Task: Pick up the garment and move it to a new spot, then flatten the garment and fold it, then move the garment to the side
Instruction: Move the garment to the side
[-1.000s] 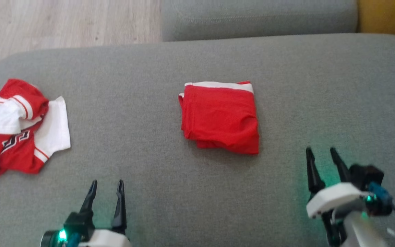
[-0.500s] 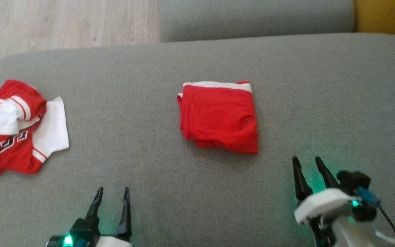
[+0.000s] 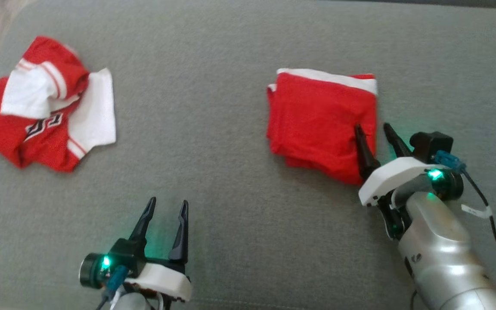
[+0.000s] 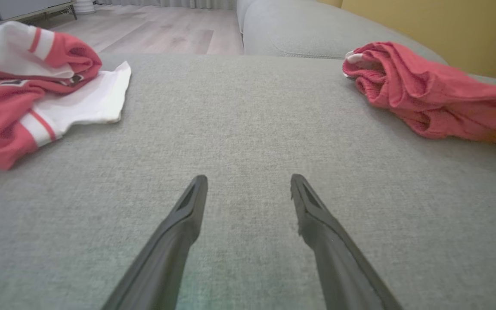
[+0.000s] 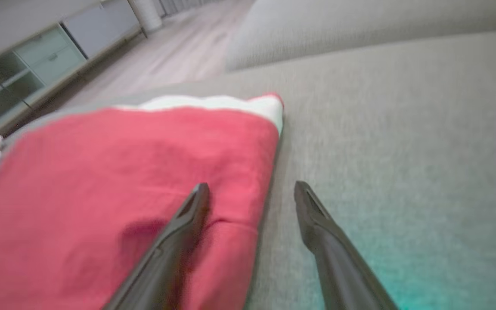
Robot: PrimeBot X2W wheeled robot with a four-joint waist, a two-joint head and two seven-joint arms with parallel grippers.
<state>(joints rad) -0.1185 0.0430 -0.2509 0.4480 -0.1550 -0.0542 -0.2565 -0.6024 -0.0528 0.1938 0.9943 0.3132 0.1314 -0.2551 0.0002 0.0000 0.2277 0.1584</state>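
- The folded red garment [image 3: 317, 116] lies on the grey sofa cushion [image 3: 230, 64]. I take it as my landmark.
- My right hand [image 3: 372, 125] is at the near right corner of this garment, with the jaws apart and holding nothing. One finger [image 3: 362, 146] is above the red cloth and the other is above bare cushion, so the garment's right edge passes between them.
- In my judgement this is the relation that decides the coming move: the edge runs almost along the fingers, and the cloth lies to the left of the hand.
- The garment is nearly square, so I see no clear long axis. Its white band [image 3: 330, 77] is on the far edge.
- My left hand [image 3: 168, 200] is well apart from the garment, to its near left, also with jaws apart and empty. The right arm is clearly nearer.
- A crumpled red and white jersey [image 3: 45, 107] lies far to the left of the garment.
- The jersey has dark letters, but folds hide them partly and I cannot read them. I see no brand and no label.
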